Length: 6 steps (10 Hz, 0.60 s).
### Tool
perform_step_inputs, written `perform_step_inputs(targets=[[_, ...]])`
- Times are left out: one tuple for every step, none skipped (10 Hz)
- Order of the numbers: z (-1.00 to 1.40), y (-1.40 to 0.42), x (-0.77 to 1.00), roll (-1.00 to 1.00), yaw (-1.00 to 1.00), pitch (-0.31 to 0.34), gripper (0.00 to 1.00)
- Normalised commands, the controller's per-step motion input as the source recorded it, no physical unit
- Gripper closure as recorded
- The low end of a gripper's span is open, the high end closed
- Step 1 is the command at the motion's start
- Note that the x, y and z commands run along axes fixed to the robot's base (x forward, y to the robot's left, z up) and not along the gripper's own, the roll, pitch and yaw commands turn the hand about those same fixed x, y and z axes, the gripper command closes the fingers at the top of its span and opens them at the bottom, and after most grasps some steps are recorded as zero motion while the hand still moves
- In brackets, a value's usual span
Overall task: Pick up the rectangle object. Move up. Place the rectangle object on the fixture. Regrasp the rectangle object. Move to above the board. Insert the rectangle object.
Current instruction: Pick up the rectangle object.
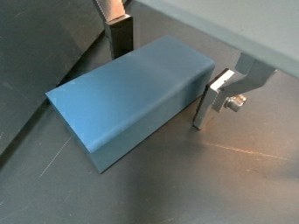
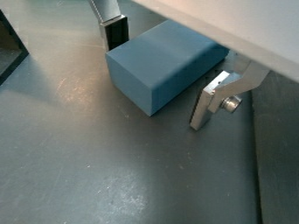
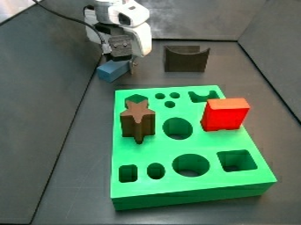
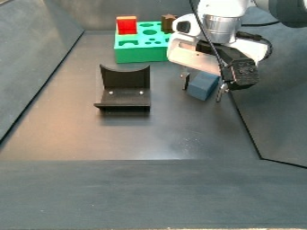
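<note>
Straddling the block (image 1: 131, 101), the gripper (image 1: 163, 74) is sitting low over the dark floor (image 1: 222, 188), with one silver finger (image 1: 212, 98) just beside the block's long side and the other finger (image 1: 121, 37) at the opposite side. Both wrist views are showing a thin gap at the nearer finger, so the jaws are standing open about the block's width and are not clamping it; whether the far pad is touching cannot be told. The light-blue block (image 2: 166, 63) is lying flat on the floor between the fingers, its smooth top facing up.

In a side view the gripper (image 3: 116, 60) is hanging at the far left of the enclosure, with the block (image 3: 112, 69) under it, near the left wall. The fixture (image 3: 185, 57) is standing well apart, toward the back, its notch facing up. The green board (image 3: 188, 145) is lying nearer the camera, carrying a red cube (image 3: 226, 113) and a brown star (image 3: 136, 118) in its holes; several round, square and hexagonal holes are showing open.

In a side view from the opposite end, the gripper (image 4: 206, 81) is straddling the block (image 4: 202, 86), the fixture (image 4: 122, 87) is lying to one side, and the board (image 4: 142, 42) is sitting at the back.
</note>
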Motion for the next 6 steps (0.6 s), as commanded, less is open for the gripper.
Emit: perform_step_inputs(targets=[[0.0,0.0,0.0,0.0,0.0,0.0,0.0],[0.0,0.0,0.0,0.0,0.0,0.0,1.0],[0.0,0.0,0.0,0.0,0.0,0.0,1.0],[0.0,0.0,0.0,0.0,0.0,0.0,1.0],[0.0,0.0,0.0,0.0,0.0,0.0,1.0],[0.0,0.0,0.0,0.0,0.0,0.0,1.0]])
